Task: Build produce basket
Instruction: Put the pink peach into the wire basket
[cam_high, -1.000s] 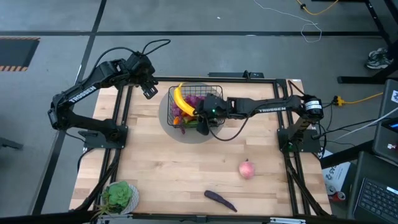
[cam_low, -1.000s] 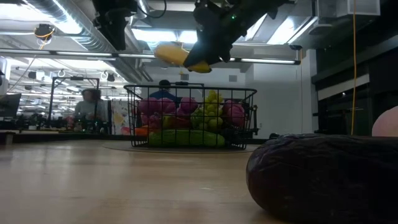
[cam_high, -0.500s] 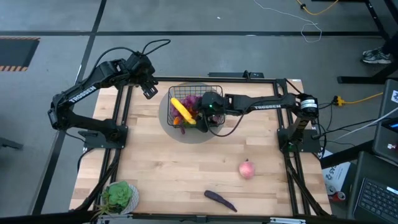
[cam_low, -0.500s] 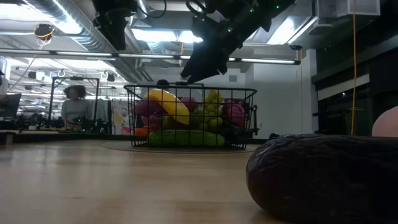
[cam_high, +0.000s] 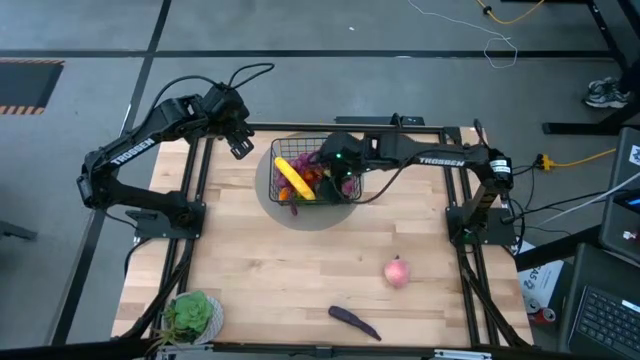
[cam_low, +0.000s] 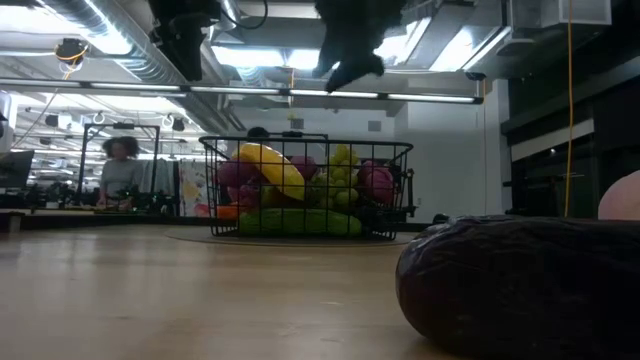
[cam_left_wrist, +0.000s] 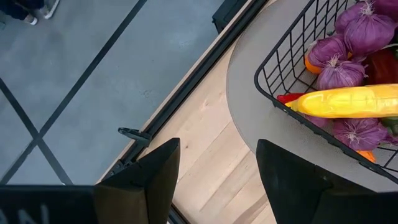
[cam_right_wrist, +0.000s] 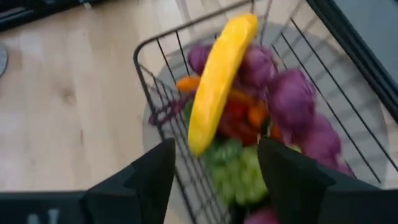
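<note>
High view shows my right gripper (cam_high: 343, 172) empty, fingers apart, above the basket (cam_high: 345, 143). I judge the next pieces, peach (cam_high: 397, 272) and eggplant (cam_high: 354, 321), lie well apart from it, nearer this arm. Left gripper (cam_high: 240, 143) waits, also spread.

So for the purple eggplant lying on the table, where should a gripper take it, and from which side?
Probably from straight above, gripping the eggplant across its middle. It lies flat and long on the wooden table, apart from the pink peach, so its narrow width suits the fingers.
</note>
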